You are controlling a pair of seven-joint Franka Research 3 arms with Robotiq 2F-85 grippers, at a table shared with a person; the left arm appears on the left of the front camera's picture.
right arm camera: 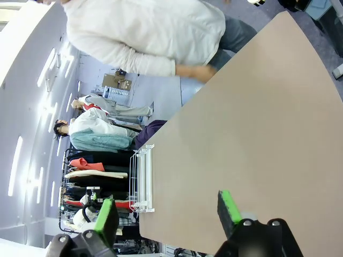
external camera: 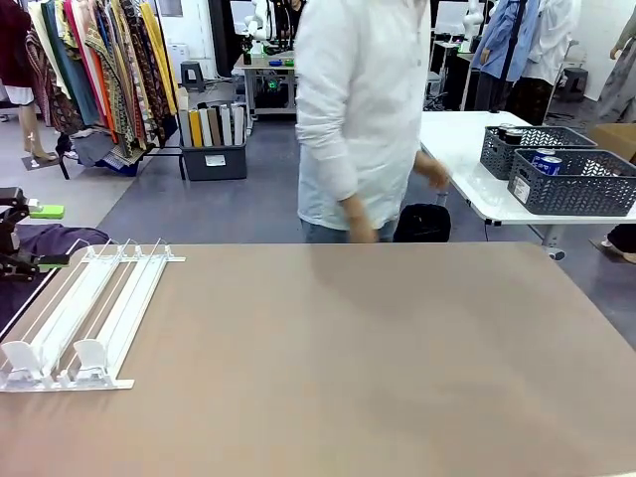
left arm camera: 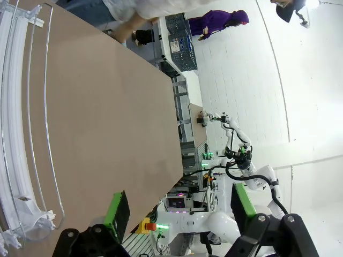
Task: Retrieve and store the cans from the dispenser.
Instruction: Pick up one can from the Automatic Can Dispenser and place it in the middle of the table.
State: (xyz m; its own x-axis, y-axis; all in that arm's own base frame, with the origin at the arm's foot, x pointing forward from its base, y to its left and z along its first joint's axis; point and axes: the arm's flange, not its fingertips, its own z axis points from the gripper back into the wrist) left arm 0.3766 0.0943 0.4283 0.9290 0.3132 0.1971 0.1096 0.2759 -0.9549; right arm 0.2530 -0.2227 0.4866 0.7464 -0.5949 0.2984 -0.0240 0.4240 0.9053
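The dispenser [external camera: 89, 318], a low white rack of rail lanes with white end stops, lies on the tan table's left side, and I see only bare rails in it. It also runs along the left edge of the left wrist view [left arm camera: 21, 134] and sits small in the right wrist view [right arm camera: 142, 179]. Blue cans [external camera: 547, 161] stand in a dark lattice basket on a white table far right. My left gripper [external camera: 45, 237] hangs open off the table's left edge, beside the dispenser's far end. In its own view the left gripper [left arm camera: 179, 209] holds nothing. My right gripper [right arm camera: 166, 211] is open above the table.
A person in a white shirt [external camera: 363, 109] stands at the table's far edge, one hand [external camera: 363, 231] hanging near it. Two dark baskets [external camera: 571, 181] sit on the white side table [external camera: 457, 139]. A clothes rack [external camera: 99, 70] stands at back left.
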